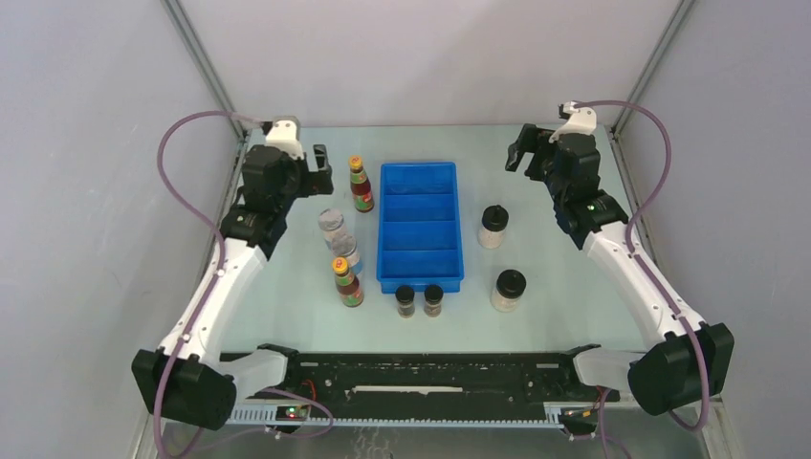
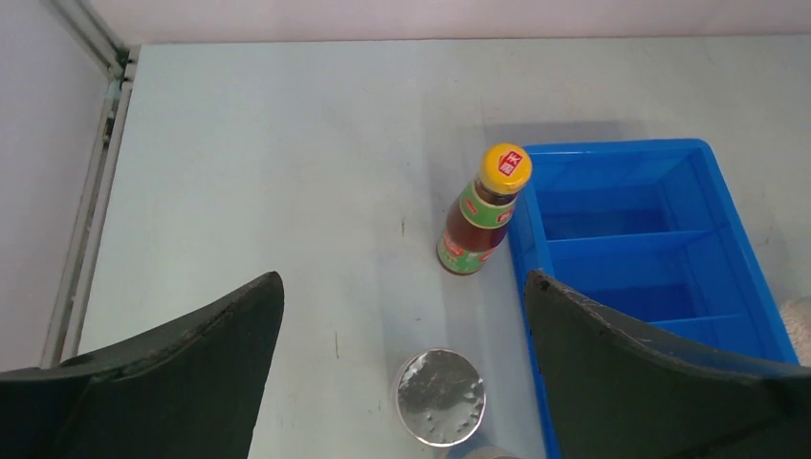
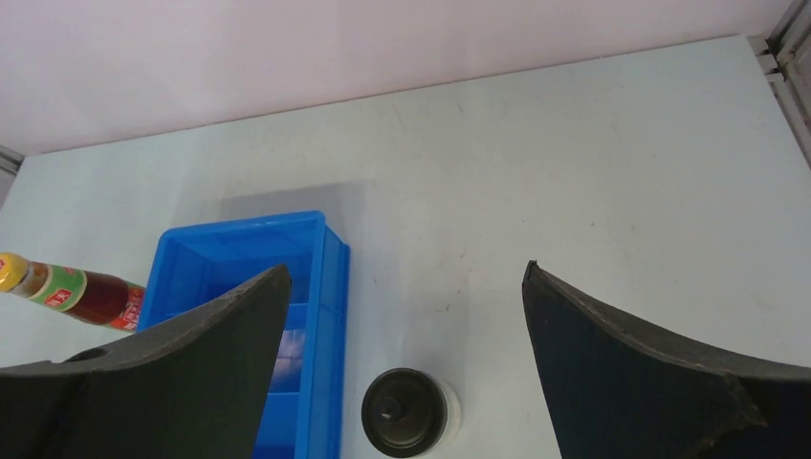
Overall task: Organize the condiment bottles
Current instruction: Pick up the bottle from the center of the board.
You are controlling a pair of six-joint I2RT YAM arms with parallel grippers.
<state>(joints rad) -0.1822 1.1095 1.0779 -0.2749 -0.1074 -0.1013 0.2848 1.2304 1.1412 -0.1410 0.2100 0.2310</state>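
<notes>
The condiment bottles stand around the blue tray (image 1: 460,220). On its left are a red sauce bottle (image 1: 361,184), two grey-lidded jars (image 1: 332,223) and a second red bottle (image 1: 347,281). Two tiny dark jars (image 1: 405,300) sit at its near end, and two pale black-lidded jars (image 1: 493,227) stand on its right. My left gripper (image 1: 316,168) (image 2: 403,277) hovers open at the far left, above a grey-lidded jar (image 2: 440,396) and a red bottle (image 2: 486,212). Open too, my right gripper (image 1: 521,151) (image 3: 406,268) hangs at the far right over a black-lidded jar (image 3: 405,412).
The tray has several compartments, all without bottles; its rim (image 2: 708,153) (image 3: 330,287) shows in both wrist views. White enclosure walls and metal frame posts (image 1: 201,57) border the table. The arm bases and a black rail (image 1: 421,368) line the near edge.
</notes>
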